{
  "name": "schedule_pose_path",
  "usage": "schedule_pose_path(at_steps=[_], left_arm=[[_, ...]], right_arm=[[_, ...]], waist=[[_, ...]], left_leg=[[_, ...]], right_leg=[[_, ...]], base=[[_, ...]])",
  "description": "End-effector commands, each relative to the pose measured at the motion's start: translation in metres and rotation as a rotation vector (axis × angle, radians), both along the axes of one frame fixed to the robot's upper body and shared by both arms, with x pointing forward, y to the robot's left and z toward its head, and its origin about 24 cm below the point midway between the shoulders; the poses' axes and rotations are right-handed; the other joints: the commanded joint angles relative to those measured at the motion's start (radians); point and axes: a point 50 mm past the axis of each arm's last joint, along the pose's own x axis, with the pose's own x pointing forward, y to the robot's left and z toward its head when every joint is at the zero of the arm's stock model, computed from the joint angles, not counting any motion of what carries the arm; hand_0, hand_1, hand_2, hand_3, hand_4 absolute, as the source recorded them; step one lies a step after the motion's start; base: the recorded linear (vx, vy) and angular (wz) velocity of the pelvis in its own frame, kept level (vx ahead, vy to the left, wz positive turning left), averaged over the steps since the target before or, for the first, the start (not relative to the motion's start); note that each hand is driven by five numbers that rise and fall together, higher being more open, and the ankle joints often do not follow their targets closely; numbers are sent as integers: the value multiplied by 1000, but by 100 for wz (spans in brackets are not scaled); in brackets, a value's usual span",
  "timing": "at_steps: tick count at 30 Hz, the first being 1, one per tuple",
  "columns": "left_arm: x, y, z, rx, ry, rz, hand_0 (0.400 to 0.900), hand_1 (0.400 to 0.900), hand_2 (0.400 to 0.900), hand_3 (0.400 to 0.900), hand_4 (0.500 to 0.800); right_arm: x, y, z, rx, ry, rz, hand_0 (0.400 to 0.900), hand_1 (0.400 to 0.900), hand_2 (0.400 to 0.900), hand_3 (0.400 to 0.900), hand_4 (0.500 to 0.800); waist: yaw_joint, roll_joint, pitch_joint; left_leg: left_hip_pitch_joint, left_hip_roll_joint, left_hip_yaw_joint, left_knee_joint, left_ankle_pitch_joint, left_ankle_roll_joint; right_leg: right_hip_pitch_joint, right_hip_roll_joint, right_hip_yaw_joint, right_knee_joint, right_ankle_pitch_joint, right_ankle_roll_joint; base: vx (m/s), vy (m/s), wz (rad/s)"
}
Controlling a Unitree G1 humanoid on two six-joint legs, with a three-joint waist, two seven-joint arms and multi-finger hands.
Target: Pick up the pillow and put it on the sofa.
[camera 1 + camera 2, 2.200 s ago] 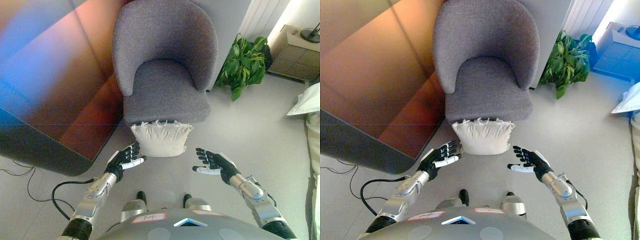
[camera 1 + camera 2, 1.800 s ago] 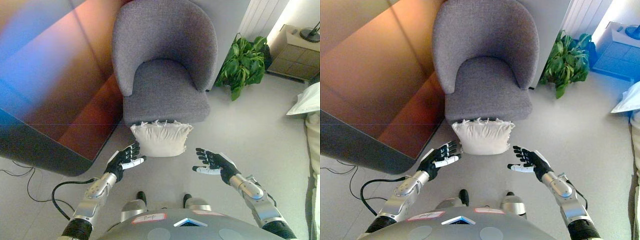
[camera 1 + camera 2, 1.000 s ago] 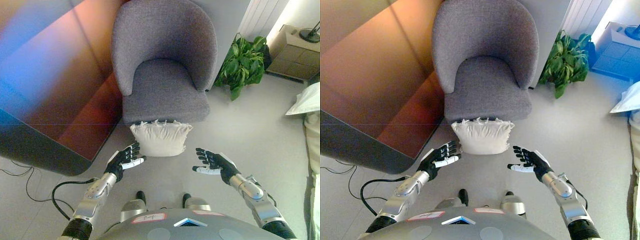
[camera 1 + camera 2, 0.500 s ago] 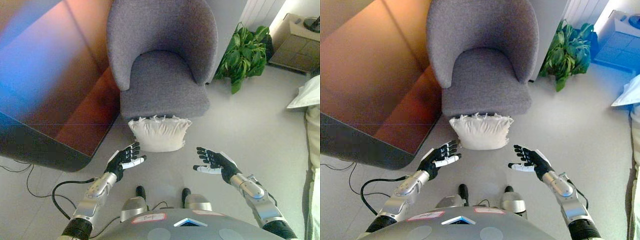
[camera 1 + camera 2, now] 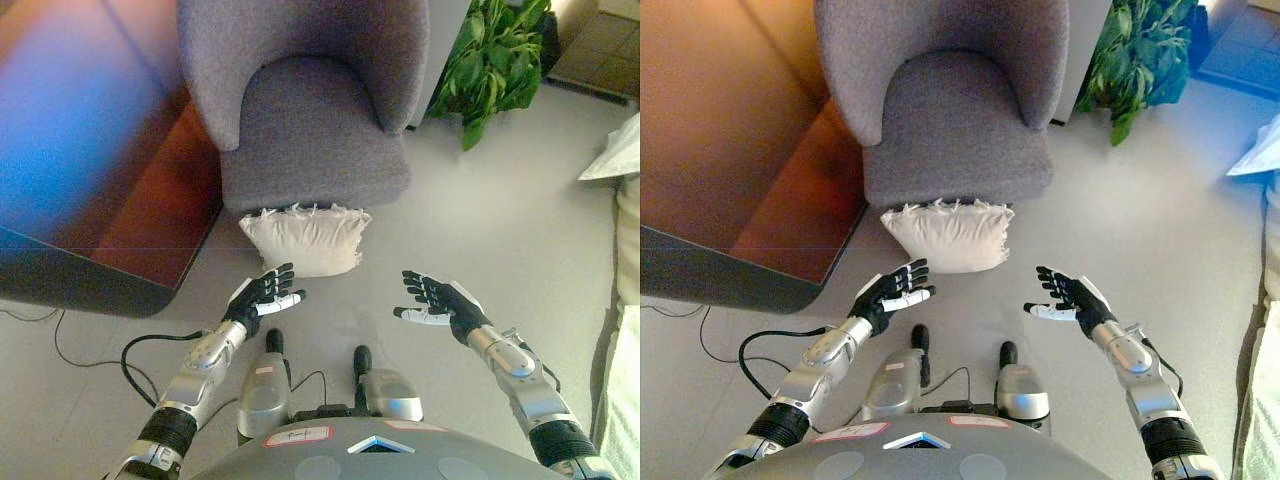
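Note:
A cream pillow [image 5: 303,240] with a fringed top edge lies on the floor, leaning against the front of a grey upholstered armchair [image 5: 310,140]. My left hand [image 5: 262,298] hovers open just below the pillow's lower left corner, apart from it. My right hand [image 5: 438,306] is open too, further right and lower, with a wide gap to the pillow. Both palms face inward. Neither hand holds anything.
A dark wooden table top [image 5: 80,150] fills the left side, its edge close to the armchair. A green potted plant [image 5: 495,55] stands at the upper right. White bedding [image 5: 618,160] shows at the right edge. Grey floor lies around the pillow.
The whole view has shifted: armchair and pillow now sit higher and further left, so the camera has moved. Both hands stay open, in about the same pose below the pillow.

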Motion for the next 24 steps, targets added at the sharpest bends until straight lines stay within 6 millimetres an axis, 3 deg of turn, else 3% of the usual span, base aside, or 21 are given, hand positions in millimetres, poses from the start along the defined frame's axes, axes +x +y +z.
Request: schedule_pose_path(at_steps=[1, 3, 6, 10, 11, 12, 13, 14, 17, 21, 24], left_arm=[[25, 10, 32, -5, -197, 53, 900, 900, 900, 900, 800], [31, 10, 34, -6, -212, 74, 900, 900, 900, 900, 800], [36, 16, 40, 4, -236, 95, 900, 900, 900, 900, 800], [41, 19, 48, 37, -268, 76, 900, 900, 900, 900, 800], [43, 23, 47, 52, -264, 99, 900, 900, 900, 900, 800], [44, 23, 47, 57, -270, 100, 900, 900, 900, 900, 800], [44, 23, 47, 57, -270, 100, 900, 900, 900, 900, 800], [45, 26, 52, 73, -288, 101, 900, 900, 900, 900, 800], [47, 27, 53, 80, -297, 106, 900, 900, 900, 900, 800], [49, 26, 54, 67, -299, 112, 900, 900, 900, 900, 800], [52, 23, 55, 55, -308, 113, 900, 900, 900, 900, 800]], right_arm=[[41, 4, 45, -2, -267, 61, 900, 900, 900, 900, 800], [46, 9, 43, 10, -268, 64, 900, 900, 900, 900, 800], [48, 18, 37, 50, -253, 44, 900, 900, 900, 900, 800], [51, 29, 38, 55, -253, 98, 900, 900, 900, 900, 800], [55, 36, 37, 67, -258, 105, 900, 900, 900, 900, 800], [54, 37, 37, 69, -261, 105, 900, 900, 900, 900, 800], [54, 37, 37, 69, -261, 105, 900, 900, 900, 900, 800], [57, 40, 40, 74, -278, 113, 900, 900, 900, 900, 800], [58, 48, 39, 74, -272, 147, 900, 900, 900, 900, 800], [59, 47, 39, 67, -273, 140, 900, 900, 900, 900, 800], [65, 42, 46, 38, -307, 126, 900, 900, 900, 900, 800]], waist=[[28, 14, -28], [35, 13, -54], [47, -21, -88], [56, -48, -104], [51, -54, -108], [45, -54, -104], [46, -55, -105], [30, -35, -76], [15, -9, -43], [2, -6, -12], [-1, 1, 3]], left_leg=[[-123, 62, 10, -37, 161, -20], [-110, 68, 41, -5, 153, -11], [-108, 35, 47, 30, 115, 23], [-73, -3, 84, -13, 98, 65], [-26, -44, 79, -41, 67, 105], [-3, -61, 75, -54, 58, 118], [-3, -62, 77, -55, 59, 119], [49, -87, 73, -79, 41, 149], [125, -92, 74, -102, 1, 171], [160, -100, 70, -102, -27, 163], [161, -85, 59, -102, -51, 133]], right_leg=[[153, 75, -22, -28, -102, 72], [184, 57, -2, -29, -132, 79], [177, 1, 7, 23, -149, 111], [101, -35, 12, 183, -138, 142], [36, -40, 24, 335, -61, 156], [-5, -39, 29, 425, -1, 167], [-9, -41, 31, 431, -4, 167], [-93, -34, 15, 628, 121, 174], [-193, -52, -57, 781, 134, 174], [-250, -113, -147, 653, 66, 158], [-281, -177, -171, 429, 45, 164]], base=[[259, 217, -82], [260, 246, -48], [312, 224, -32], [234, 226, -4], [215, 219, 15], [210, 218, 16], [132, 282, 13], [122, 297, 6], [181, 285, 7], [177, 51, 11], [113, -131, 9]])
